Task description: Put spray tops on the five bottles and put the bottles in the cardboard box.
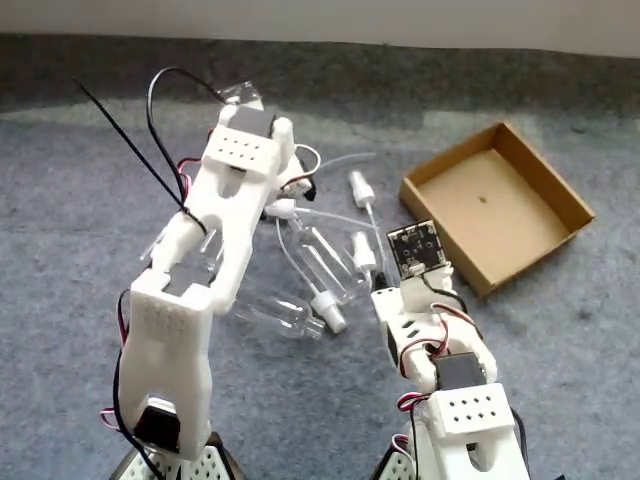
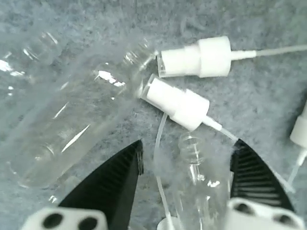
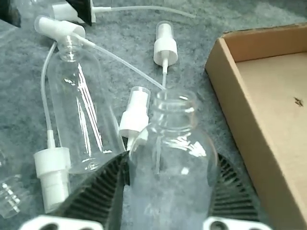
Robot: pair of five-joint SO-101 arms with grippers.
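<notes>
Your right gripper has a clear round plastic bottle pinched between its black ribbed jaws. The bottle's neck is open and uncapped, and it sits just beside the shallow brown cardboard box.

On the other side, your left gripper is spread wide and straddles a smaller clear plastic bottle lying on the grey fuzzy table cover. There's a jaw on either side of it, and neither looks to be touching. A white plastic spray top with a thin dip tube lies just past that bottle's neck. A second white spray top lies farther off, almost at the mouth of a longer clear bottle lying alongside.

These bottles look light, thin-walled and slick. If you squeeze one at the rounded shoulder, I'd expect it to squirt out or dent. Take it across the straight part of the body, mid-length, with only a modest close.

The tops should weigh next to nothing. Grab one by the stiff white collar, never by the tube, which looks floppy and will bend away as you thread it in. Lead the tube into the open neck first, then seat the collar squarely.
</notes>
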